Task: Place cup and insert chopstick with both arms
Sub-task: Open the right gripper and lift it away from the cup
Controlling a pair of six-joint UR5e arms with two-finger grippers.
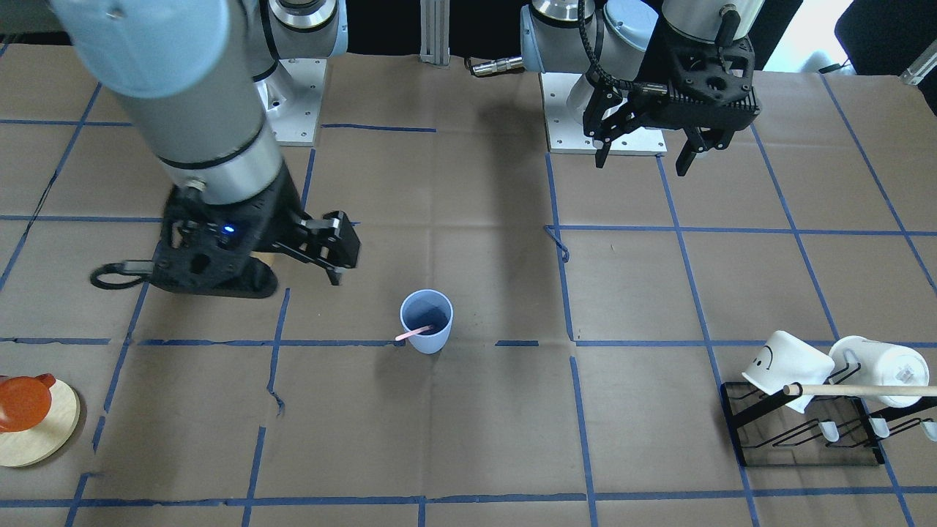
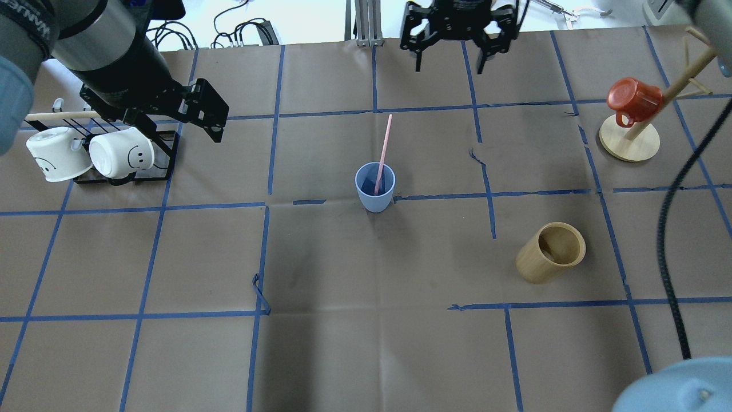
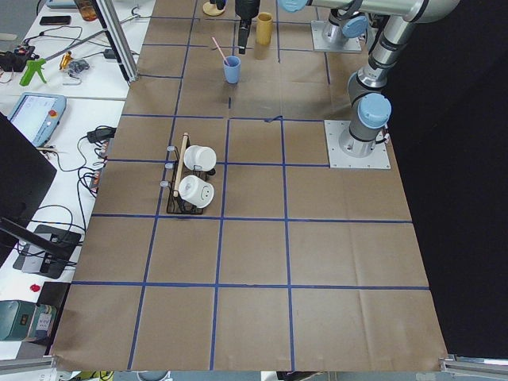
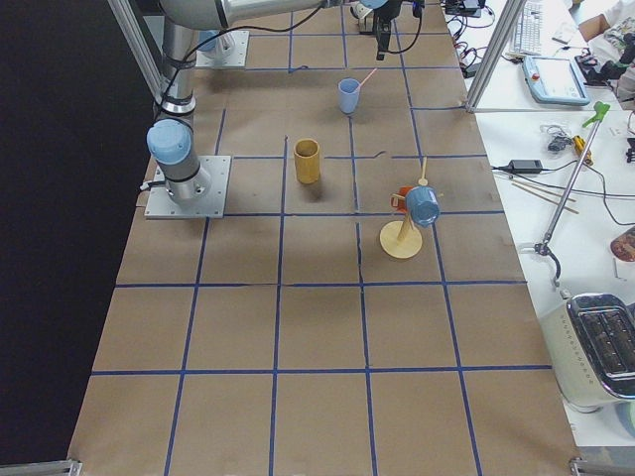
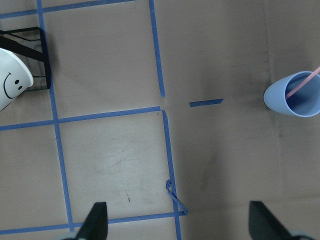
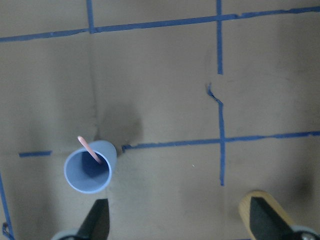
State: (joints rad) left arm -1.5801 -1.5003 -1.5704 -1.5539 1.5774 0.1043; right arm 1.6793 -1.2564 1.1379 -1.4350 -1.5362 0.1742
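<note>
Since we judge both steps done, next move: only a retreat.
Right gripper (image 2: 450, 67): raised well clear of the light-blue plastic cup (image 2: 374, 194), fingers spread wide, empty.
Left gripper (image 1: 643, 165): back from the cup, robot-side, equally wide, empty.
Cup: upright, nothing touching it.
Thin pink chopstick (image 2: 384, 146): leaning inside the cup.

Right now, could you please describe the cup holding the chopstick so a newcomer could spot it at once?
On the brown paper table with the blue tape grid, look near the middle, where a pale blue cup stands upright. Unlike the empty tan cup nearby, it has a pink chopstick leaning out of it.
</note>
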